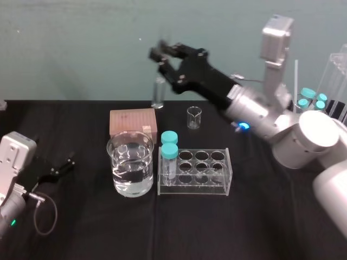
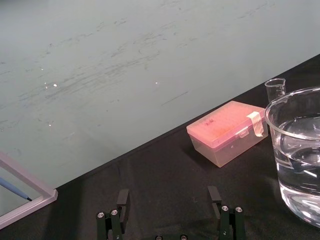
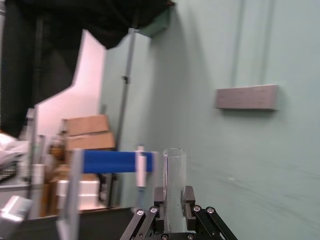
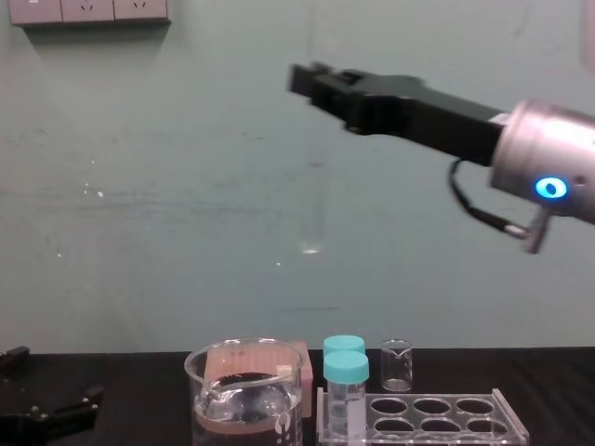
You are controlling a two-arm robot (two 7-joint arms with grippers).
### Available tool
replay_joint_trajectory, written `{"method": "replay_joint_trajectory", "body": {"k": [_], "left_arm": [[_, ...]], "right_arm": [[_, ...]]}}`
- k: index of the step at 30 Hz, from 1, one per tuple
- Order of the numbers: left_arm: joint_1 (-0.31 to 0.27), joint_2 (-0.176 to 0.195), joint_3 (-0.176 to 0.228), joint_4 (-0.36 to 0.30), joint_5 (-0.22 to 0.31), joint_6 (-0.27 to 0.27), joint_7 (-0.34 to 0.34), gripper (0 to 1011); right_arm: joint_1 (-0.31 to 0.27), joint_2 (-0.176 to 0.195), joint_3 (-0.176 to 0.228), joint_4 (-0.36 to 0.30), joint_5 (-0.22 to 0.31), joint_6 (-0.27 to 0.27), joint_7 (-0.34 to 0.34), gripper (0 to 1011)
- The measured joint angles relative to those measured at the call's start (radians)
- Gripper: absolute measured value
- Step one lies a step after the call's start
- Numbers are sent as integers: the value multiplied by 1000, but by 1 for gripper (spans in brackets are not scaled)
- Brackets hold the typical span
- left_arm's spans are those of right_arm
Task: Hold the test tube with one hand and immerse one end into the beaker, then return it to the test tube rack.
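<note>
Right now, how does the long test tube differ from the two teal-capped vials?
The test tube is capless; the teal-capped vials are closed. The test tube is long and hangs high above the table in the right gripper; the vials are shorter and stand in the test tube rack. Both are clear and upright. The left gripper rests open at the table's left.

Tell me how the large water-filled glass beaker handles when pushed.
Probably heavy: the large clear glass beaker is roughly half full of water. Its wide base suggests sliding, not tipping; the water may slosh.
</note>
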Motion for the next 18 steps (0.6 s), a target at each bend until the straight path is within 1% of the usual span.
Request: {"method": "replay_joint_trajectory", "body": {"k": [1, 6, 7, 9, 10, 13, 18], "left_arm": [[0, 0, 0, 0, 0, 0, 0, 1000], [0, 0, 0, 0, 0, 0, 0, 1000], [0, 0, 0, 0, 0, 0, 0, 1000], [0, 0, 0, 0, 0, 0, 0, 1000], [0, 0, 0, 0, 0, 0, 0, 1000], [0, 0, 0, 0, 0, 0, 0, 1000], [0, 0, 0, 0, 0, 0, 0, 1000]], "right_arm": [[-11, 13, 14, -14, -8, 0, -25, 226], [-54, 55, 62, -59, -33, 5, -91, 226], [-72, 67, 78, -74, -41, 13, -112, 225], [-89, 77, 90, -85, -47, 22, -130, 225], [-107, 85, 103, -97, -52, 32, -145, 225], [-143, 97, 121, -116, -58, 53, -169, 226], [-187, 101, 138, -127, -64, 78, -188, 226]]}}
